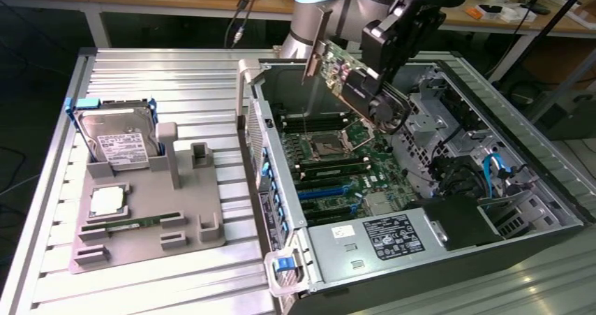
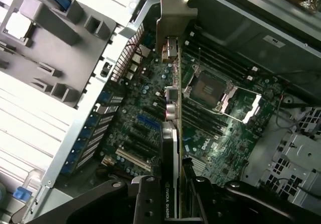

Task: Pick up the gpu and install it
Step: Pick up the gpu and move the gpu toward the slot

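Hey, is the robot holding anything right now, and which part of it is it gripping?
The hand holds the gpu, clamped across its flat faces at the end opposite the silver bracket, above the open computer case.

Black gripper (image 1: 377,95) clamps thin dark circuit-board gpu (image 1: 337,67) with silver metal bracket, tilted, aloft. Below gripper: green motherboard (image 1: 345,168) inside open grey computer case (image 1: 253,130).

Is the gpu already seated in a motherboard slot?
No, the gripper holds the gpu in the air above the open computer case, clear of the motherboard.
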Motion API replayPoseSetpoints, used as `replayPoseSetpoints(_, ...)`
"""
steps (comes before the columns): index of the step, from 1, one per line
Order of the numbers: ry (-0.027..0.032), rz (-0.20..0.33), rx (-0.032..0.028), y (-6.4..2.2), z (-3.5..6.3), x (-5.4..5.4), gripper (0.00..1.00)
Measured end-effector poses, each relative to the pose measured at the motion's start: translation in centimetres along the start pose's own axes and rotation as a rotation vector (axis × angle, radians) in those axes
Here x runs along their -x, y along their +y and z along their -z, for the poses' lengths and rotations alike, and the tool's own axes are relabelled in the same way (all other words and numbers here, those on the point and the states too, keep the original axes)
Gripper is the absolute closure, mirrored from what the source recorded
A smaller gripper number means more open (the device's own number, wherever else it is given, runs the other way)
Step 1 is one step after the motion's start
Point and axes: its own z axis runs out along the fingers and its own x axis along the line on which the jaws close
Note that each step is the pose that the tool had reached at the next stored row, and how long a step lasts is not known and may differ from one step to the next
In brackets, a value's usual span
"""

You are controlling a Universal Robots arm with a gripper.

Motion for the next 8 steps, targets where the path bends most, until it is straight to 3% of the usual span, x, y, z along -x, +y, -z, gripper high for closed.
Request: replayPoseSetpoints(8, 0.0056, 0.119, -0.0007, -0.14, -0.12, 0.24, 0.73)
